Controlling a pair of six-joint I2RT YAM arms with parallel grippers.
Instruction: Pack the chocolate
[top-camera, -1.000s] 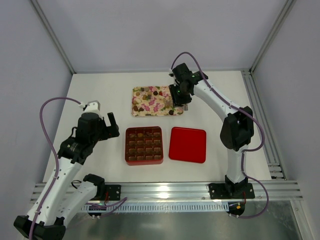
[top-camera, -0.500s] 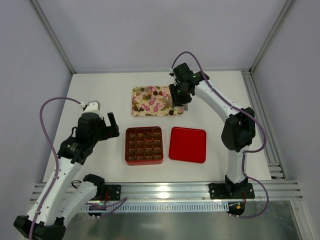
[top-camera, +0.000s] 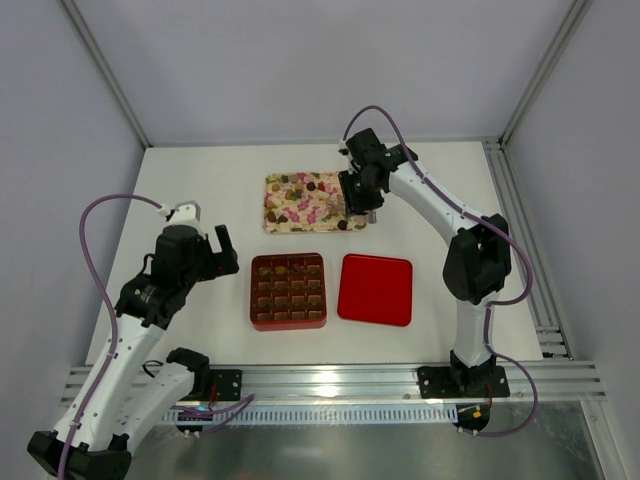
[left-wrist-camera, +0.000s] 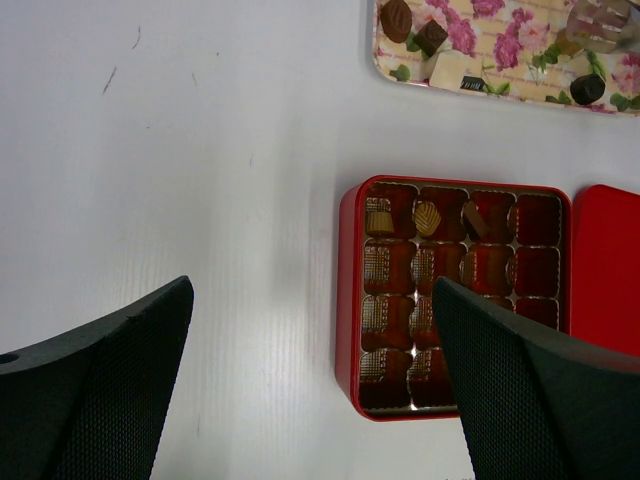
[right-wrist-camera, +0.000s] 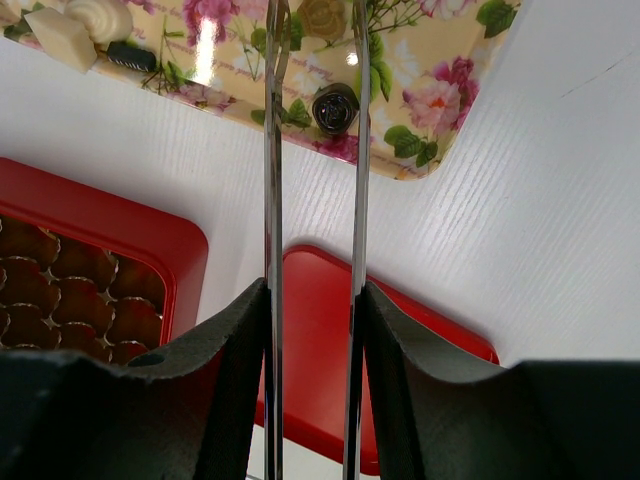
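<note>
Several chocolate pieces (top-camera: 300, 184), dark, tan and whitish, lie on a floral tray (top-camera: 318, 208). My right gripper (right-wrist-camera: 312, 300) is shut on metal tongs (right-wrist-camera: 358, 150), above the tray's right end (top-camera: 362, 190). In the right wrist view the two blades run either side of a round dark chocolate (right-wrist-camera: 335, 108) on the tray; I cannot tell whether they touch it. The open red box (top-camera: 254, 292) with a brown gridded insert holds a few pieces in its far row (left-wrist-camera: 428, 216). My left gripper (left-wrist-camera: 312, 290) hangs open and empty left of the box (top-camera: 222, 248).
The red lid (top-camera: 375, 289) lies flat just right of the box. The tray stands behind both. Metal frame rails (top-camera: 520, 230) run along the table's right and near edges. White walls close in the back and sides.
The right wrist has shifted very slightly above the tray's right end. The left arm has not moved.
</note>
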